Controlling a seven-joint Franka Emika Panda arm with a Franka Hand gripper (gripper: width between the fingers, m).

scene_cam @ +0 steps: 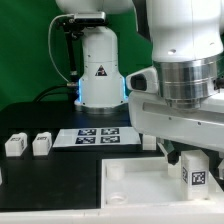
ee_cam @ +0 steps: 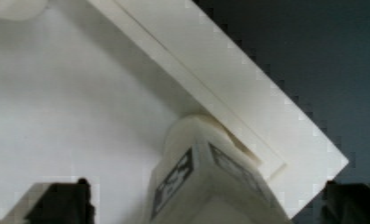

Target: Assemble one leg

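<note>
A white leg [scene_cam: 196, 173] with a black-and-white marker on its face stands on the large white panel [scene_cam: 130, 185], near the panel's edge at the exterior view's right. My gripper [scene_cam: 194, 158] hangs right over it. In the wrist view the leg [ee_cam: 214, 165] sits between the two dark fingers [ee_cam: 57, 203] of my gripper [ee_cam: 203, 207], with a gap on each side, so the jaws are open and not touching it. The panel [ee_cam: 84, 110] fills most of that view, and its raised edge runs diagonally past the leg.
Two more white legs [scene_cam: 15, 144] [scene_cam: 41, 144] lie on the dark table at the exterior view's left. The marker board [scene_cam: 95, 137] lies in front of the robot base [scene_cam: 100, 70]. A small white part [scene_cam: 149, 142] sits by the board's right end.
</note>
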